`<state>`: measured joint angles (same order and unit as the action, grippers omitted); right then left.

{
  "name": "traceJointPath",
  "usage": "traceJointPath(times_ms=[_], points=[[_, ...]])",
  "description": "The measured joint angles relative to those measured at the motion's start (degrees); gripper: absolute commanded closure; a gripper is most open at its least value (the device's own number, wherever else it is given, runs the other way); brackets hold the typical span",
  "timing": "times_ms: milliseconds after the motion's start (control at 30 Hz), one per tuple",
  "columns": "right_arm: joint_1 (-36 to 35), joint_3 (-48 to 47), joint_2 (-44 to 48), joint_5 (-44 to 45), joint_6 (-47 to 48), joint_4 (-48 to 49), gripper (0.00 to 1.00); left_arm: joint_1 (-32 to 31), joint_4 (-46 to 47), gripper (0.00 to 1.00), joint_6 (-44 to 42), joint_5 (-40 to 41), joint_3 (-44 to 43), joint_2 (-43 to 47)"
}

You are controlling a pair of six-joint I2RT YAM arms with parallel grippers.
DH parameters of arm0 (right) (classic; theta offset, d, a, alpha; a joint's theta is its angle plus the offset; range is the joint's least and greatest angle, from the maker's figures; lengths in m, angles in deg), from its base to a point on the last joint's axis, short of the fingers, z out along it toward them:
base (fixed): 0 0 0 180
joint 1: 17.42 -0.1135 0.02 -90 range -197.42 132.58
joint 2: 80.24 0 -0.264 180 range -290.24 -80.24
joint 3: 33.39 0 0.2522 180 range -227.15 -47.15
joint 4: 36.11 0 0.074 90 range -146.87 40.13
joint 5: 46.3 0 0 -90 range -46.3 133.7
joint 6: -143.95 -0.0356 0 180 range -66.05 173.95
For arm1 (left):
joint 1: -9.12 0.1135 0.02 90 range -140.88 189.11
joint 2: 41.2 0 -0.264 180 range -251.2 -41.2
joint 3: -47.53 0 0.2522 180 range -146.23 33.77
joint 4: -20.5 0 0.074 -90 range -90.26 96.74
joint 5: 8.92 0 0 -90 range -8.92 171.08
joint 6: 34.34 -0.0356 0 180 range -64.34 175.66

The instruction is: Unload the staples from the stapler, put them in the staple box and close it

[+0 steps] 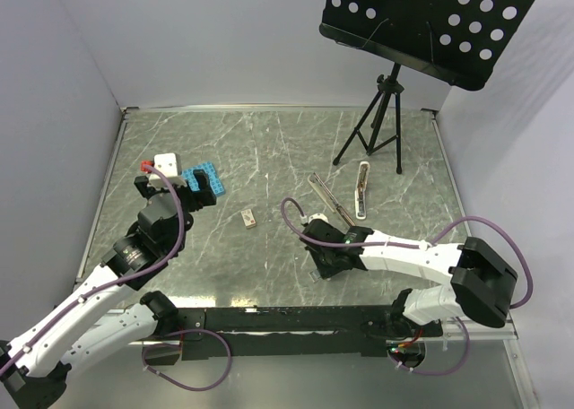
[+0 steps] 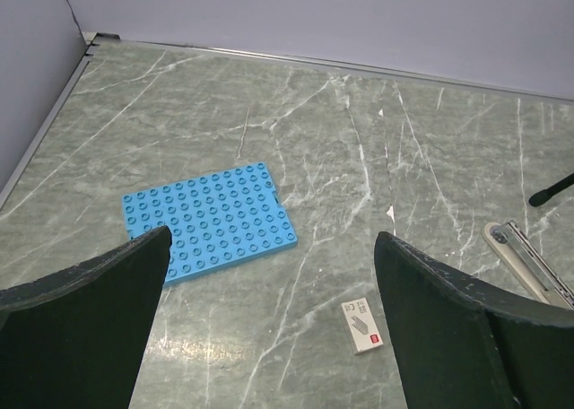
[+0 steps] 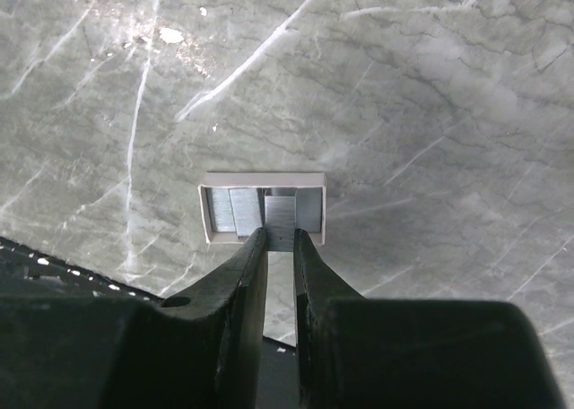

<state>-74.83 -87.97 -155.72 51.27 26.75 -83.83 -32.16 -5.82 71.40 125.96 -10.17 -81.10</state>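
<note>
Nearest, toward four o'clock: pinches what looks like the staples (image 3: pixel 280 213) with narrow right fingers (image 3: pixel 242 283), over a small white tray (image 3: pixel 263 178). Just beyond, toward three o'clock: leaves the stapler (image 1: pixel 362 187) lying open on the tabletop (image 1: pixel 269 149). Holds the left fingers (image 2: pixel 90 319) wide and empty at ten o'clock. Seems nearly done; only the release left.
</note>
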Motion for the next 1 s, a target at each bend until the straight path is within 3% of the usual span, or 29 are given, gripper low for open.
traceJointPath(times_ms=[767, 1000], points=[[-0.1, -0.2, -0.9, 0.1, 0.0, -0.7, 0.83, 0.0, -0.1, 0.01, 0.0, 0.0, 0.0, -0.4], [-0.1, -0.4, -1.8, 0.1, 0.0, -0.8, 0.74, 0.0, -0.1, 0.00, 0.0, 0.0, 0.0, -0.2]])
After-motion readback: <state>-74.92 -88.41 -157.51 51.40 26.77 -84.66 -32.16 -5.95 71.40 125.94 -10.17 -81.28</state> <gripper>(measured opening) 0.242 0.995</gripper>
